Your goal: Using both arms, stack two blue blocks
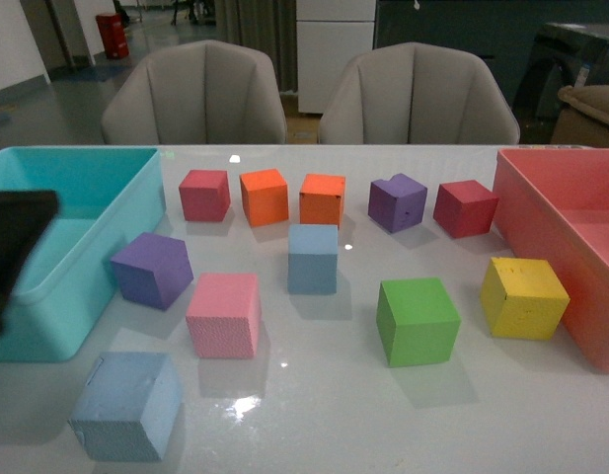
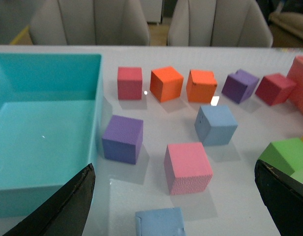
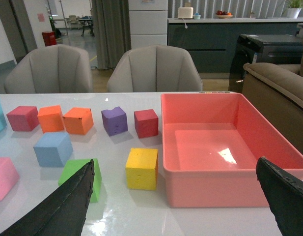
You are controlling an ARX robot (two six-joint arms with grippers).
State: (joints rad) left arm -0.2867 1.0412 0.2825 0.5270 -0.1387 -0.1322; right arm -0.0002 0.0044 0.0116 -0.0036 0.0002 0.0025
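Observation:
Two pale blue blocks rest apart on the white table: one in the middle [image 1: 313,258], one at the near left [image 1: 126,405]. In the left wrist view the middle blue block [image 2: 216,124] lies ahead and the near one [image 2: 160,222] sits low between the black fingers [image 2: 68,206]. My left gripper [image 2: 173,167] is open above the table and holds nothing. Part of the black left arm [image 1: 13,247] shows at the left edge of the front view. My right gripper [image 3: 174,164] is open and empty, facing the pink bin; a blue block [image 3: 53,148] lies off to its side.
A turquoise bin [image 1: 136,212] stands at the left and a pink bin [image 1: 541,227] at the right. Around the blue blocks are purple [image 1: 152,269], pink [image 1: 223,314], green [image 1: 417,320] and yellow [image 1: 523,296] cubes, with a back row of red, orange and purple cubes.

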